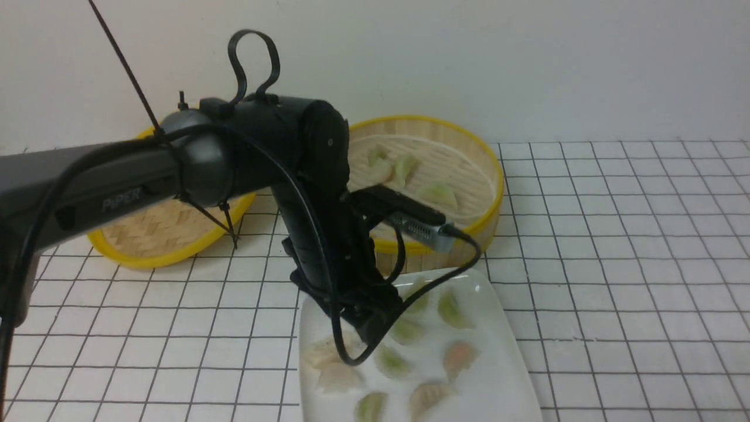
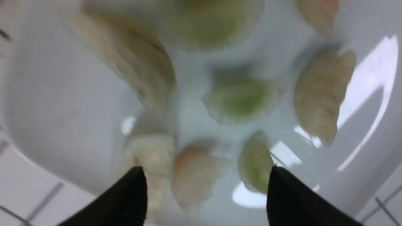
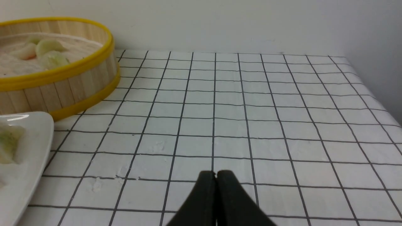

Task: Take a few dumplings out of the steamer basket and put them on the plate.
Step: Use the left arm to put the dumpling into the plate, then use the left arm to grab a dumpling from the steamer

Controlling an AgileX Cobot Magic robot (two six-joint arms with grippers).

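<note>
The steamer basket (image 1: 497,193) stands at the back with a few pale green and whitish dumplings (image 1: 439,192) on its floor. In front of it the white plate (image 1: 498,381) holds several dumplings (image 1: 460,356), green, whitish and pinkish. My left gripper (image 1: 375,331) hangs low over the plate's left half, pointing down. In the left wrist view it (image 2: 205,171) is open; a pinkish dumpling (image 2: 191,175) lies on the plate (image 2: 62,110) between the fingers, touching neither. My right gripper (image 3: 216,172) is shut and empty over the bare cloth, right of the basket (image 3: 62,88).
A shallow woven lid (image 1: 158,234) with a yellow rim lies at the back left, partly behind my left arm. The table has a white cloth with a black grid (image 1: 615,264). A wall runs along the back, and the table's right edge (image 3: 377,94) shows.
</note>
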